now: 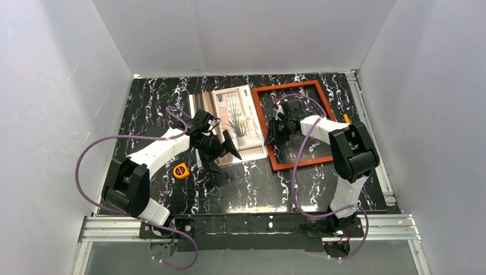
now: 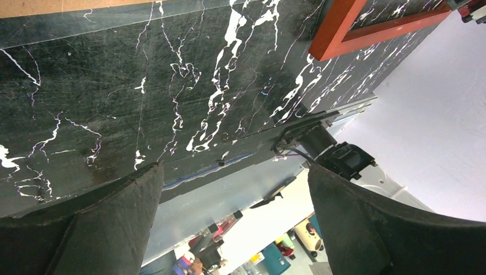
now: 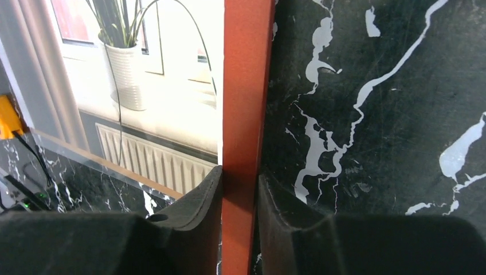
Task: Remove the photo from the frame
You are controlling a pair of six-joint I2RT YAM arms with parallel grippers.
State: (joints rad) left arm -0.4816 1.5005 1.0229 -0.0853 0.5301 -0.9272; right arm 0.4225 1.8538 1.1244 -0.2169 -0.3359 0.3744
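The photo [image 1: 220,109], a print of a curtained window with a potted plant, lies flat on the black marbled table, left of the frame [image 1: 286,87]. The frame is a hollow red-brown border with bare table inside it. My right gripper [image 1: 275,135] is shut on the frame's left rail [image 3: 246,86], one finger on each side, and the photo [image 3: 149,69] lies just beyond the rail. My left gripper [image 1: 220,153] hangs open over the photo's near edge with nothing between its fingers [image 2: 114,223]. A corner of the frame [image 2: 338,34] shows in the left wrist view.
A small yellow-orange round object [image 1: 180,171] sits on the table beside the left arm. A little orange piece [image 1: 346,118] lies by the frame's right side. White walls enclose the table on three sides, and a metal rail [image 1: 375,149] runs along the right edge.
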